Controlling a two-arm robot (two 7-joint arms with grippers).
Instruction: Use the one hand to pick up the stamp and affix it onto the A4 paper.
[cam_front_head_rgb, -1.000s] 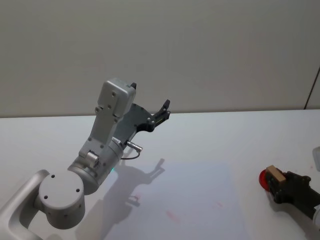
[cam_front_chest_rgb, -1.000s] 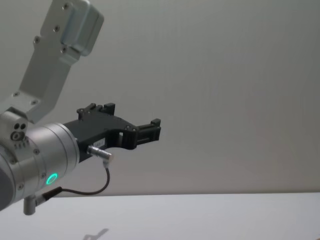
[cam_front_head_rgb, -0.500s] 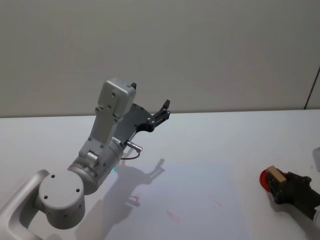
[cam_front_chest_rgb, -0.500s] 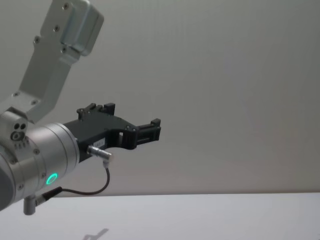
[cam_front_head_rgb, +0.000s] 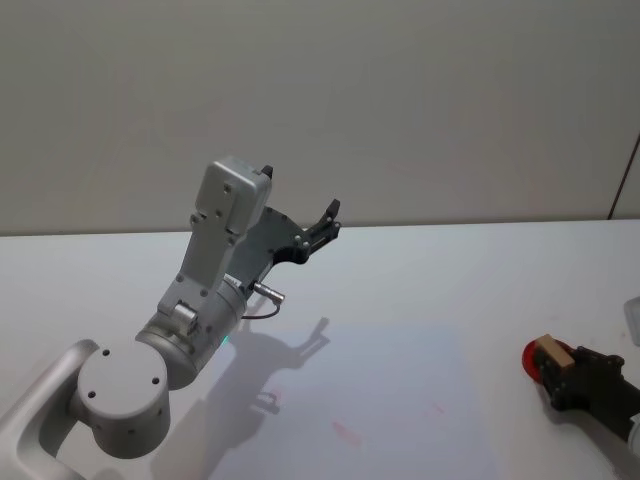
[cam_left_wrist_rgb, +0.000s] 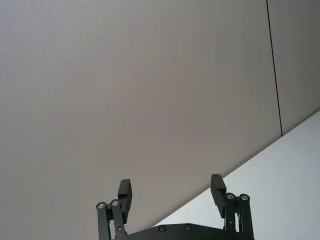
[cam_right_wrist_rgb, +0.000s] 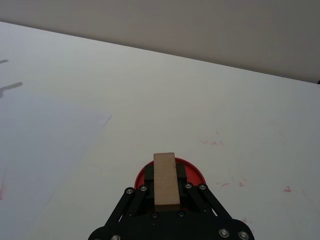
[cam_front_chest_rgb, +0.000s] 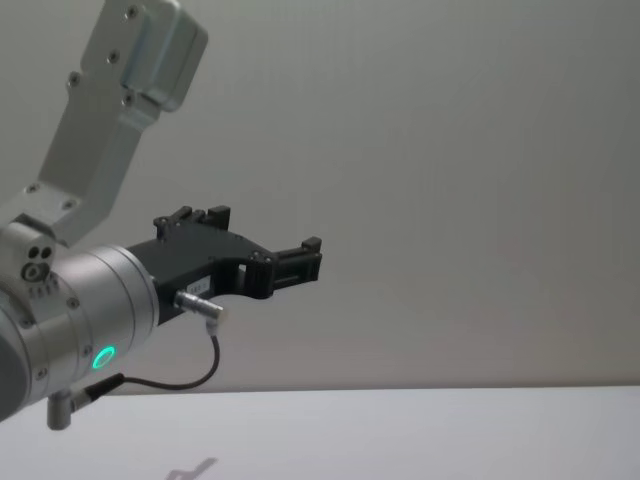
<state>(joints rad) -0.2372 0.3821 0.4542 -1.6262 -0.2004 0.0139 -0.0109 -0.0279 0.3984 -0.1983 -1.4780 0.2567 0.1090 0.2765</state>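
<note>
Close in at the right edge of the worktop (cam_front_head_rgb: 450, 270), the right end effector (cam_front_head_rgb: 555, 362) clamps the stamp (cam_front_head_rgb: 550, 352) between its fingers, over something round and red; whether the two touch cannot be told. The A4 paper (cam_front_head_rgb: 400, 400) lies flat to its left, near the middle. Farther back on the left, the left end effector (cam_front_head_rgb: 325, 225) hangs raised above the worktop, spread wide.

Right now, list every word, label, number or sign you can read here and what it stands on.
None can be read.
White label on the raised left pincer: too small to read.
Stamp gripped by the right pincer: plain wood handle, no lettering showing.
Red marks on the table: smudges, not characters.
</note>
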